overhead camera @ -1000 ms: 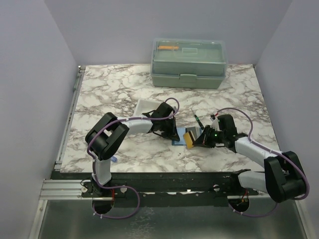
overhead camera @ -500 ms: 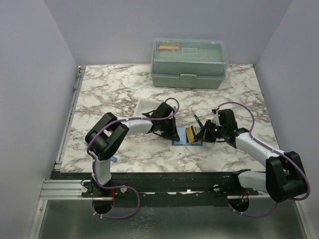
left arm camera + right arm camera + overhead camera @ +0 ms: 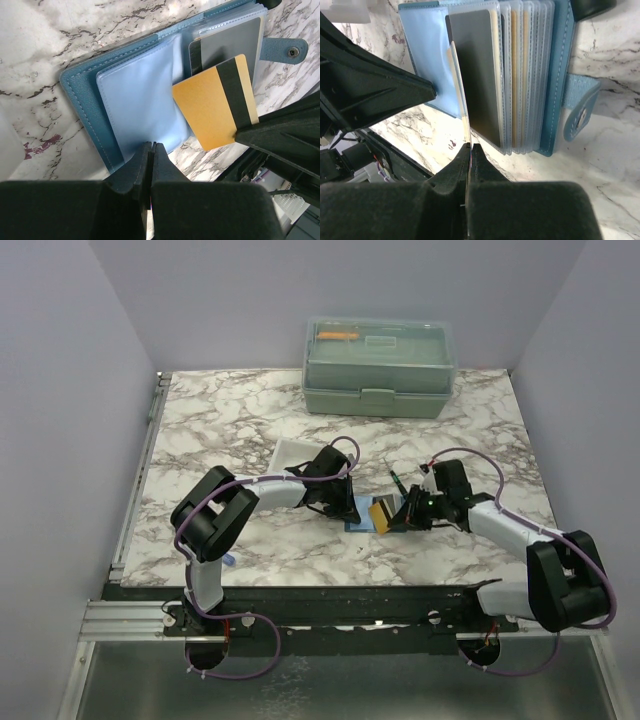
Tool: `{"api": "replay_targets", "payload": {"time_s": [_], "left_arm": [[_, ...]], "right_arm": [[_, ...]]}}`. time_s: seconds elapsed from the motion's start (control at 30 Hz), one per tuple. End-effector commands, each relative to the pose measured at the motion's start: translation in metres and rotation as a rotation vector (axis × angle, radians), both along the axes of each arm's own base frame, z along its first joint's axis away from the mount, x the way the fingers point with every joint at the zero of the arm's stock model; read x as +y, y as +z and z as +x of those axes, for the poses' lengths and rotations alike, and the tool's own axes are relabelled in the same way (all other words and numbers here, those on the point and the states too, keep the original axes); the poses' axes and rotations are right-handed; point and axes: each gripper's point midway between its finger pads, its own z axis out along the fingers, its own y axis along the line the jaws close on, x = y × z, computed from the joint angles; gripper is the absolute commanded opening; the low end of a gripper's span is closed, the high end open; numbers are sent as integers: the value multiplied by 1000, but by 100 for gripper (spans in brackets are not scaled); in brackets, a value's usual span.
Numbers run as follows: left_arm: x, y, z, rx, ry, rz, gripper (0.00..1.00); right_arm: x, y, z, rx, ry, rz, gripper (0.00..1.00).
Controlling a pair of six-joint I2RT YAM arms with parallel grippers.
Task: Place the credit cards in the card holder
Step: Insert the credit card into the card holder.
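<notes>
The left jaws are pinching shut on the near edge of the open card holder (image 3: 82,95), which is lying flat on the counter (image 3: 45,30) directly ahead of them. The right jaws are clamping a yellow card (image 3: 210,107) by its edge, holding it against the holder's clear sleeves, just beside a dark card (image 3: 480,75) sitting in a sleeve ahead of them.

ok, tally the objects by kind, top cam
Lidded box: 1
White tray: 1
Screwdriver: 1
Card holder: 1
Yellow card: 1
Small blue scrap, too small to identify: 1
Total: 6
</notes>
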Motion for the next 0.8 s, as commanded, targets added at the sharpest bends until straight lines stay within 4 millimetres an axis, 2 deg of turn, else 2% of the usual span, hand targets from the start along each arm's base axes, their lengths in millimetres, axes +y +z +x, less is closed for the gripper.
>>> {"api": "replay_targets", "payload": {"time_s": [0.0,0.3,0.5,0.77], "left_arm": [[19,-16,-8,6,4,98,0],[19,-15,-8,5,2,95,0],[19,-13,-8,3,2,92,0],[19,-11,-8,3,3,87,0]], "right_arm": [[0,-2,12,-6,2,-41,0],[11,-5,26,-64,6,3,0],[12,-2,40,-203,-62,54,0],[12,-10,36,-244,-94,38,0]]}}
